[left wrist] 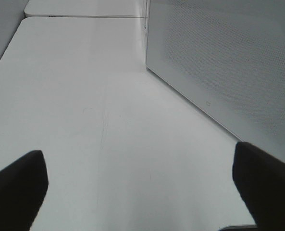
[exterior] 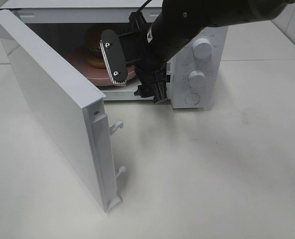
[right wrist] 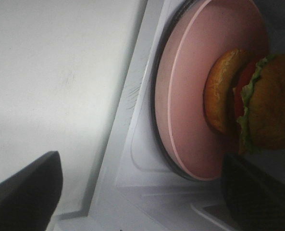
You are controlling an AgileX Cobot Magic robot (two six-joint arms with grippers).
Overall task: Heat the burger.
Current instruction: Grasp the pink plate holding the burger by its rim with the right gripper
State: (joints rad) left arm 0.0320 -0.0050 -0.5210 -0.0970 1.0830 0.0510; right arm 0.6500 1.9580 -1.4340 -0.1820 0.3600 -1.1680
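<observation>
Leftmost, white microwave door (exterior: pixel 52 107) swung wide open, two latch hooks (exterior: pixel 116 125) on its free edge, standing over white table (exterior: pixel 212 174). Off to that same side, left gripper (left wrist: pixel 137 192) over bare table (left wrist: pixel 84 96) beside perforated white panel (left wrist: pixel 229 62); two dark fingers (left wrist: pixel 17 187) set far apart, nothing between them, nothing held. Not visible in the high view.

Next, microwave (exterior: pixel 187 30) cavity behind the door: pink plate (exterior: pixel 82 67) on the cavity floor, burger (exterior: pixel 95 47) sitting on it, golden bun, green lettuce and red filling showing between the halves. In the right wrist view, burger (right wrist: pixel 250 103) resting on pink plate (right wrist: pixel 190 96), plate lying on a dark ring on the microwave floor (right wrist: pixel 137 163).

Then right gripper (exterior: pixel 132 69) at the cavity mouth, just in front of plate and burger, arm reaching in from the upper right. Jaws spread wide, empty; dark fingers (right wrist: pixel 22 192) either side of the plate's near edge, touching neither plate nor burger as far as can be seen.

Rightmost, control panel with two round knobs (exterior: pixel 202 48) and a round button (exterior: pixel 192 98) below.
</observation>
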